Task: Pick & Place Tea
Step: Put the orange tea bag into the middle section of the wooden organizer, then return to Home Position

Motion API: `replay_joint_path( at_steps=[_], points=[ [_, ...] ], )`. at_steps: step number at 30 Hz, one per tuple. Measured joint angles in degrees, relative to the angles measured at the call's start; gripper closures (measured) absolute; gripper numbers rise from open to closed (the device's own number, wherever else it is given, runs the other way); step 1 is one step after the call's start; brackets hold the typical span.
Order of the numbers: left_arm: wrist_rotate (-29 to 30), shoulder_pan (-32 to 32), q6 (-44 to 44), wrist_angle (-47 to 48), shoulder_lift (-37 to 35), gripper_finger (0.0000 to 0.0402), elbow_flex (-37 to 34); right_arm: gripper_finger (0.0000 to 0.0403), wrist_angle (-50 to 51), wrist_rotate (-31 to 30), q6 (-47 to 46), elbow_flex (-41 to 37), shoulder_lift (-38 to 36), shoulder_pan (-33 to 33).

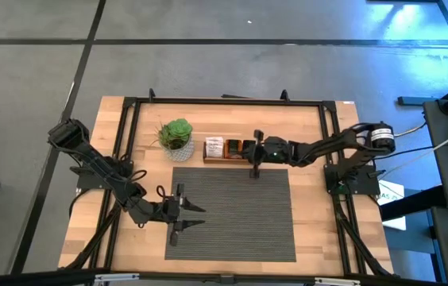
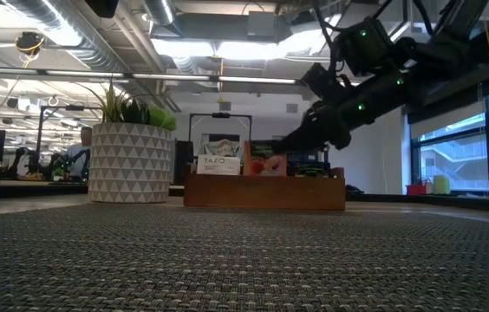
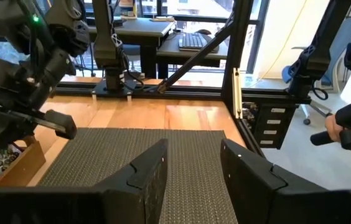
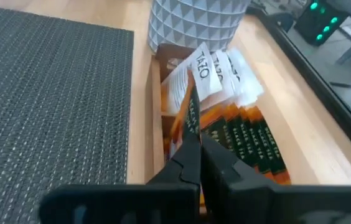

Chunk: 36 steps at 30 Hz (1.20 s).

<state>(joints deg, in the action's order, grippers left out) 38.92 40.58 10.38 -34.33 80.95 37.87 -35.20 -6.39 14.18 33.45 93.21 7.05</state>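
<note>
The tea sachets, white (image 4: 208, 67), orange (image 4: 225, 118) and dark (image 4: 253, 146), stand packed in the brown wooden tray (image 1: 228, 149) at the mat's far edge, beside the potted plant (image 1: 176, 137). My right gripper (image 4: 195, 146) reaches in from the table's right, low over the tray (image 2: 262, 192), shut on one dark sachet. My left gripper (image 1: 195, 213) hovers open over the left part of the grey mat (image 1: 232, 213), nothing between its fingers (image 3: 154, 171). My right gripper pinches a dark sachet (image 4: 191, 121) between its two shut fingers, at the sachet's near edge. The fingers slant down from the table's right side. The sachet sticks out edge-on ahead of the fingertips, over the orange sachets; whether it touches them I cannot tell.
The plant's white patterned pot (image 2: 130, 163) stands close to the tray's left end. A black frame (image 1: 129, 119) runs round the wooden tabletop. A person's hand (image 3: 337, 127) shows beyond the table's right side. The mat's near half (image 1: 232, 238) lies bare.
</note>
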Motion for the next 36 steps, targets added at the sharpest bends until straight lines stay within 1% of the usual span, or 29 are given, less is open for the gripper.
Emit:
replay_joint_path(
  at_steps=[8, 17, 20, 23, 25, 28, 30, 32, 34, 36],
  points=[
    [0.0, 0.0, 0.0, 0.4, 0.0, 0.0254, 0.0, 0.0399, -0.9, -0.1, -0.2, 0.0, 3.6, 0.2],
    [0.0, 0.0, 0.0, 0.6, 0.0, 0.0258, 0.0, 0.0394, -1.4, -0.2, 0.0, 0.0, 3.6, 0.2],
    [0.1, 0.0, 0.0, 1.3, 0.0, 0.0258, 0.0, 0.0369, -1.1, -0.2, 1.3, 0.0, 3.4, 0.2],
    [0.2, 0.0, 0.0, 2.1, 0.0, 0.0258, 0.0, 0.0327, -0.6, -1.0, 1.2, 0.0, 2.7, 0.2],
    [0.6, 0.0, -0.2, 2.4, 0.0, 0.0258, 0.0, 0.0298, -1.2, -4.1, 1.2, 0.0, 1.9, 0.2],
    [1.9, 0.0, -3.0, 2.5, 0.0, 0.0258, 0.0, 0.0262, -0.9, -10.5, 1.1, 0.1, -0.9, -0.6],
    [2.6, 0.2, -5.3, 3.3, 0.0, 0.0258, 0.0, 0.0247, 0.5, -12.0, -0.5, 0.1, -3.9, -1.4],
    [2.1, 0.3, -5.1, 5.0, 0.0, 0.0258, 0.0, 0.0237, 4.7, -10.6, -4.6, 0.1, -7.7, -2.7],
    [1.2, 0.2, -2.8, 5.9, 0.1, 0.0258, 0.0, 0.0232, 10.8, -6.8, -10.4, 0.1, -12.0, -4.2],
    [0.0, 0.0, 1.3, 6.3, 0.1, 0.0258, 0.0, 0.0231, 17.0, -1.8, -15.1, 0.1, -16.4, -6.1]
  ],
)
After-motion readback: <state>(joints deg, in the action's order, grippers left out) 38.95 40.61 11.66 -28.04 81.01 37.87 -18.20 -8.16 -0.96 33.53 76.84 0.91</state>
